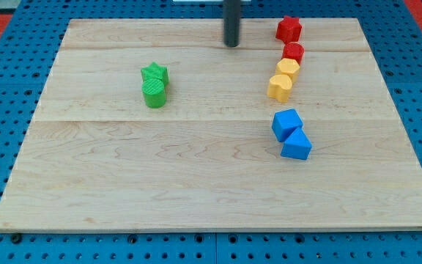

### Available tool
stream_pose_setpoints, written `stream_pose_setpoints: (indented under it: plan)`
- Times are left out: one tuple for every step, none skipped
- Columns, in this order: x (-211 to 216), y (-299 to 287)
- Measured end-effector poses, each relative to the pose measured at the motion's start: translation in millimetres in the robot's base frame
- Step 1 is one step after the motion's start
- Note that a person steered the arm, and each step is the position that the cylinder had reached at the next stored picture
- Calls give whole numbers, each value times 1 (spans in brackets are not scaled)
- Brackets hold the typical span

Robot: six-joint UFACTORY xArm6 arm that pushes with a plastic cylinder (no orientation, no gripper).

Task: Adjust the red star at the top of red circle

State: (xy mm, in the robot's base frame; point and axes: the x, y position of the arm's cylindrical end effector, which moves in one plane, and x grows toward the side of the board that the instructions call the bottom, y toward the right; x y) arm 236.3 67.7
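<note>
Dark rod cut off above — my tip [231, 45] left of red star [288, 28].

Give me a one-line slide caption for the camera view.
My tip sits left of the red star, which lies just above the red circle on the wooden board.

Evenly and brightly lit from above; soft, short shadows beneath the blocks; faint sheen on the wooden board [196, 183]; sharp focus throughout, slight softness toward the view's top edge.
</note>
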Motion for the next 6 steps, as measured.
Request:
stream_pose_setpoints:
  plan:
    - [-45, 55]
    - [-37, 112]
    - [6, 151]
    - [8, 124]
    - [1, 125]
    - [38, 165]
